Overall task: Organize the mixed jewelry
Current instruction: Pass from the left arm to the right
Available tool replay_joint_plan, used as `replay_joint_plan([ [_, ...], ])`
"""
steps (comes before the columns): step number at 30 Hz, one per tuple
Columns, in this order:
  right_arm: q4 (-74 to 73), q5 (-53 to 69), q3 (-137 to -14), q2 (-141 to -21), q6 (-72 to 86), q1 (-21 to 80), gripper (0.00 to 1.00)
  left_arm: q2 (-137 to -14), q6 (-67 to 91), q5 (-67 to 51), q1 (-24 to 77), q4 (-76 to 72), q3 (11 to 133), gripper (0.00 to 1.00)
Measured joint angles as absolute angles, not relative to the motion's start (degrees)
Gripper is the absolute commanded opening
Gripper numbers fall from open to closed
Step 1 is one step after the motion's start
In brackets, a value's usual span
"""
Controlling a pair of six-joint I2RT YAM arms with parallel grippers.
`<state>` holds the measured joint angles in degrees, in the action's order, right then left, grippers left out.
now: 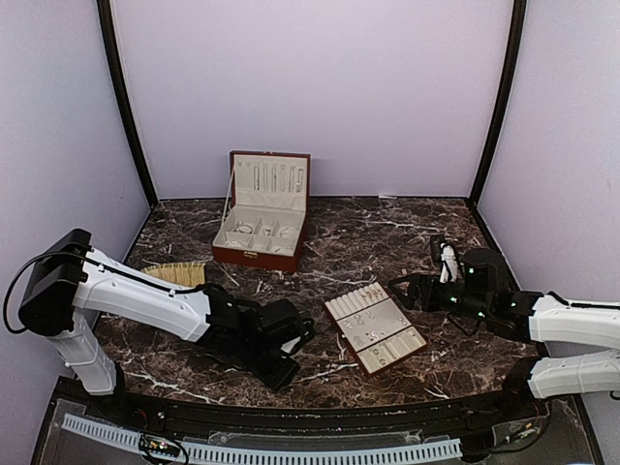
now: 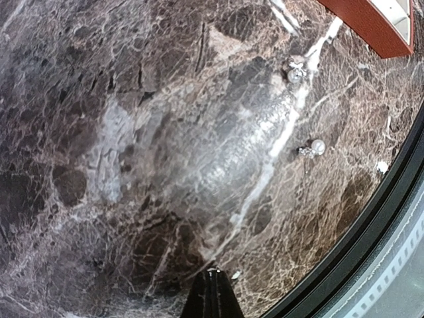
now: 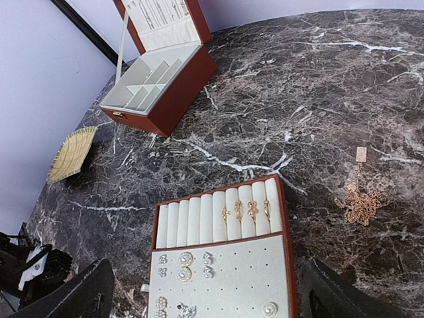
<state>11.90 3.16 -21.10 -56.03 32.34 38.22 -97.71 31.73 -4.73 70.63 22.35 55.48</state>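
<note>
Top view: left pincer (image 1: 290, 384) low over dark veined marble table (image 1: 387, 232). Right pincer (image 1: 399, 287) just beside cream slotted tray with brown rim (image 1: 376, 326). Jewelry too small to read.

Left wrist: fingers (image 2: 213, 295) pressed together. Pearl-headed silvery stud (image 2: 317, 147) well ahead, apart from tips. Sparkly silvery cluster (image 2: 295, 71) farther off.

Right wrist: fingers spread wide, flanking tray. Gold-toned rings (image 3: 245, 211) in slots, round studs (image 3: 182, 265) below. Tangled gold chain (image 3: 358, 204) loose on marble beside tray. Tray's near edge cut off.

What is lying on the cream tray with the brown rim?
Gold rings sit in the slotted rolls of the tray; several stud earrings and one pearl stud sit on its flat panel. Its near end lies outside the right wrist view.
</note>
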Motion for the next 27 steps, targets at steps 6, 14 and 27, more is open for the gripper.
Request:
replay_joint_plan([
  [6, 11.73, 3.18, -21.10, -55.22, 32.51, 38.20, 0.99, -97.58, 32.05, -4.62, 70.63, 22.24, 55.48, 0.00],
  [14, 13.28, 5.82, -20.12, -50.15, 34.39, 38.09, 0.99, -92.05, 34.87, -2.42, 69.43, 16.86, 55.48, 0.00],
  [27, 26.02, 17.08, -17.61, -50.24, 48.18, 39.83, 0.99, -83.33, 26.79, 3.07, 66.15, -24.91, 43.40, 0.00],
])
